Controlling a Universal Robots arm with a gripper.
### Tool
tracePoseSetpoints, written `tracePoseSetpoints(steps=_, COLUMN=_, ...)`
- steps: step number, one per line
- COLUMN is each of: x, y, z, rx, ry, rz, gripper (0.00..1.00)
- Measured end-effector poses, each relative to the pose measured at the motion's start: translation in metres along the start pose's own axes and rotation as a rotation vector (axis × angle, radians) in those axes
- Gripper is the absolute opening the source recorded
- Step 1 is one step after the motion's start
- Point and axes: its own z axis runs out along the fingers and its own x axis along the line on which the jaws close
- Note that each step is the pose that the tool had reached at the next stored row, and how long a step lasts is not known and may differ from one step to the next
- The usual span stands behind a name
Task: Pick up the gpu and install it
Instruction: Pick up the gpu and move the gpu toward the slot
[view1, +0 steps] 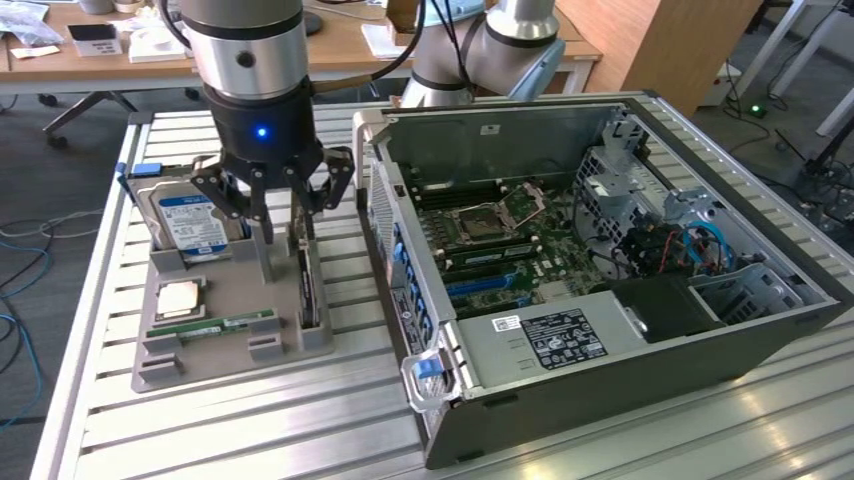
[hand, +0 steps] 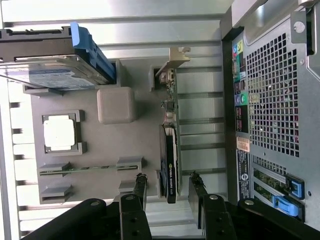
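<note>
The gpu (view1: 308, 292) is a thin card standing on edge along the side of the grey holder tray (view1: 230, 285) nearest the computer case. In the wrist view the gpu (hand: 170, 145) shows its green board, a dark cooler face and a pale metal end bracket. My gripper (view1: 283, 232) hangs open just above the tray, over the card's far end. In the wrist view the gripper (hand: 168, 181) has one dark finger on each side of the card's line, neither touching it. Nothing is held.
The open computer case (view1: 747, 330) lies beside the tray on the exterior view's right, motherboard (view1: 501, 240) exposed. A hard drive with a blue label (view1: 187, 222), a CPU (view1: 180, 298) and a RAM stick (view1: 230, 325) also sit in the tray. A slatted metal table (view1: 267, 420) carries everything.
</note>
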Motion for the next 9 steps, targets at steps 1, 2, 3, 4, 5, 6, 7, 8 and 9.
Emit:
tracePoseSetpoints(steps=1, x=0.0000, y=0.0000, z=0.0001, rx=-0.0001, ry=-0.0001, rz=0.000, gripper=0.47)
tracePoseSetpoints(steps=2, x=0.0000, y=0.0000, z=0.0004, rx=-0.0002, ry=-0.0002, rz=0.000, gripper=0.47)
tracePoseSetpoints(steps=3, x=0.0000, y=0.0000, z=0.0008, rx=-0.0004, ry=-0.0004, rz=0.000, gripper=0.47)
tracePoseSetpoints(steps=4, x=-0.0001, y=0.0000, z=0.0010, rx=-0.0004, ry=-0.0004, rz=0.000, gripper=0.47)
tracePoseSetpoints(steps=5, x=-0.0003, y=0.0001, z=0.0013, rx=-0.0004, ry=-0.0004, rz=0.000, gripper=0.47)
tracePoseSetpoints(steps=6, x=-0.0005, y=0.0001, z=0.0015, rx=-0.0003, ry=-0.0004, rz=0.000, gripper=0.47)
tracePoseSetpoints(steps=7, x=-0.0005, y=0.0000, z=0.0016, rx=-0.0001, ry=-0.0002, rz=0.000, gripper=0.47)
tracePoseSetpoints(steps=8, x=-0.0006, y=0.0000, z=0.0021, rx=-0.0002, ry=-0.0003, rz=0.000, gripper=0.47)
tracePoseSetpoints(steps=9, x=-0.0006, y=-0.0001, z=0.0030, rx=-0.0003, ry=-0.0003, rz=0.000, gripper=0.47)
